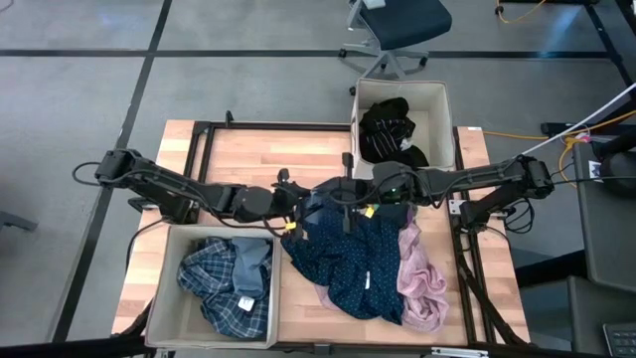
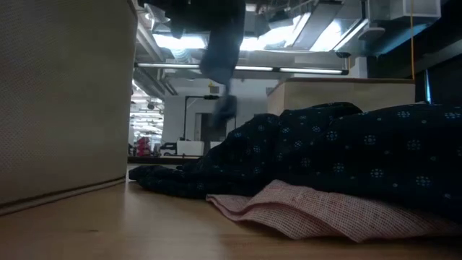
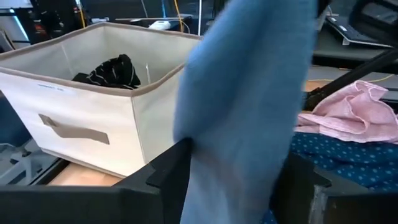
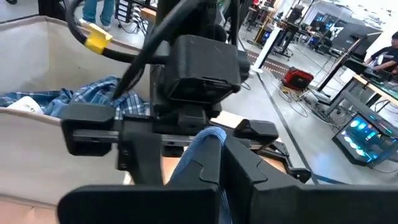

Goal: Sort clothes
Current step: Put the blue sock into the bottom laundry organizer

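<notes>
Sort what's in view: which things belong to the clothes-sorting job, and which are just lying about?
Job:
dotted navy garment
pink garment
plaid shirt
black striped garment
blue cloth, between both tools
near box
far box
left tool
right tool

Lying about:
office chair
yellow cable

- The bench (image 1: 248, 149) has a light wooden top with a dark frame across it.
- A beige fabric box (image 1: 437, 99) stands at the far edge, with black clothes (image 1: 388, 127) inside.
- A second beige fabric box (image 1: 164, 298) stands at the near left corner, holding a blue plaid shirt (image 1: 214, 283).
- A navy white-dotted garment (image 1: 348, 264) lies spread on the wood between the boxes.
- A pale pink garment (image 1: 422, 283) lies just beside it on the right, partly under it in the low view.
</notes>
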### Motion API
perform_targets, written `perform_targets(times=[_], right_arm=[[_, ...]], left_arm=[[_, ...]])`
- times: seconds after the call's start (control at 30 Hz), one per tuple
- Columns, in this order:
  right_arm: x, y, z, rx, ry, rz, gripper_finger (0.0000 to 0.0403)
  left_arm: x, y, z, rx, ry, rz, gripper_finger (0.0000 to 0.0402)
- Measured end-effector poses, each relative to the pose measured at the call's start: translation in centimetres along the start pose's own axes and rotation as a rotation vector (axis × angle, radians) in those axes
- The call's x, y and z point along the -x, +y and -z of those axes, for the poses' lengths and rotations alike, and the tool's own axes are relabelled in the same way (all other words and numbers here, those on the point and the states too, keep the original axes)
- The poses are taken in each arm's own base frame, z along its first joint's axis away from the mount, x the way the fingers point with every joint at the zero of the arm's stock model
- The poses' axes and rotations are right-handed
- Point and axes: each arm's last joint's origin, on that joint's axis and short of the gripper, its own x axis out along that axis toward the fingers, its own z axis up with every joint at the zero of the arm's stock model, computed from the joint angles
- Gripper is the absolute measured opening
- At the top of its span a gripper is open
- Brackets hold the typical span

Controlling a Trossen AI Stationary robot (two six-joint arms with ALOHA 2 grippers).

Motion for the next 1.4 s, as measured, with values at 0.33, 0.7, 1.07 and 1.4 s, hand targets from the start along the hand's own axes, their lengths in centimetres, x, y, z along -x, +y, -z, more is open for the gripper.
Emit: perform_targets(times=[0.33, 0.7, 1.07, 1.4], right_arm=[[0.0, 0.0, 0.0, -0.077, -0.01, -0.029, 0.001], [1.3, 0.0, -1.0, -0.131, -0.036, -0.034, 0.0109], [10.3, 0.0, -3.2, -0.169, 0.095, -0.04, 0.0208], [12.6, 1.5, -0.8, -0.3, 0.413, -0.084, 0.0209]], left_arm=[[0.0, -0.1, 0.1, -0.089, 0.005, 0.002, 0.0016], [1.3, -1.0, -0.6, -0.128, -0.025, 0.046, 0.0005], [10.1, -0.8, -5.7, -0.061, -0.27, 0.215, 0.0002], [18.8, 2.0, -6.0, 0.217, -0.17, 0.519, 0.0004]])
